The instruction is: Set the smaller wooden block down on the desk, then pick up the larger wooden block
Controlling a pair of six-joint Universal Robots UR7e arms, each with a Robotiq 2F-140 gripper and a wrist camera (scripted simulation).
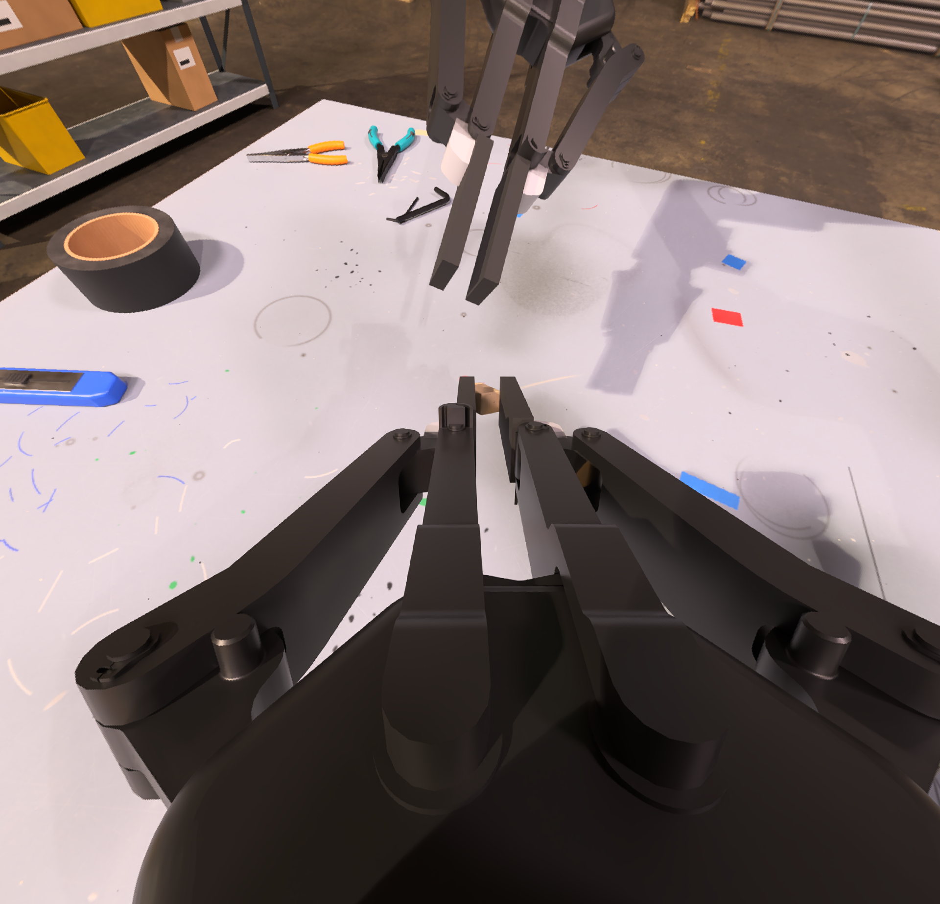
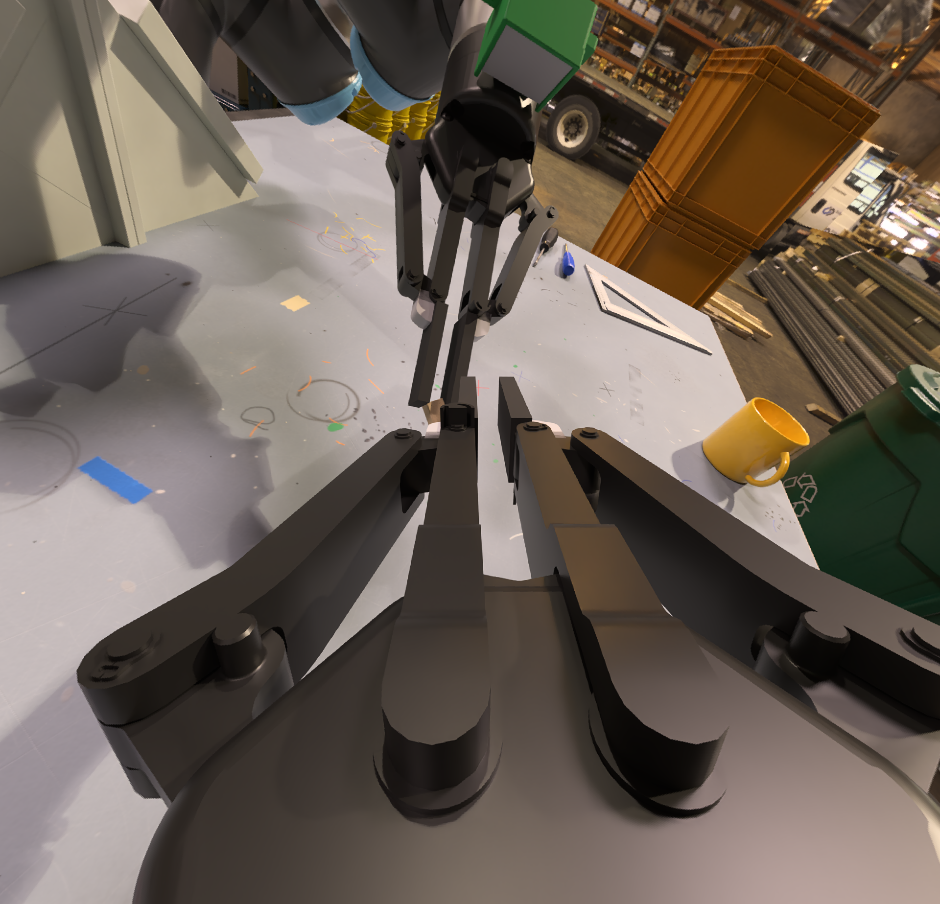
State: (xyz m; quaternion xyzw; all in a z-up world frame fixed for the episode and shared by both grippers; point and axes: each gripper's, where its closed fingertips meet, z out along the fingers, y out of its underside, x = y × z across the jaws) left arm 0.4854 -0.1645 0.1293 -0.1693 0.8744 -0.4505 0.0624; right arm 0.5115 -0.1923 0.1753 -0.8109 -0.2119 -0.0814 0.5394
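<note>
Warehouse desk (image 1: 305, 279), scuffed and paint-flecked: left gripper (image 1: 487, 389) low over it, fingers pinching small wooden block (image 1: 486, 396); right gripper (image 2: 488, 389) hovering opposite, fingers nearly together on nothing; setting-down step, release next; larger block unseen.

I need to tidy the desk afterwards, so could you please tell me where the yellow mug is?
The yellow mug shows only in the right wrist view, at the desk's right edge beside the green recycling bin.
</note>
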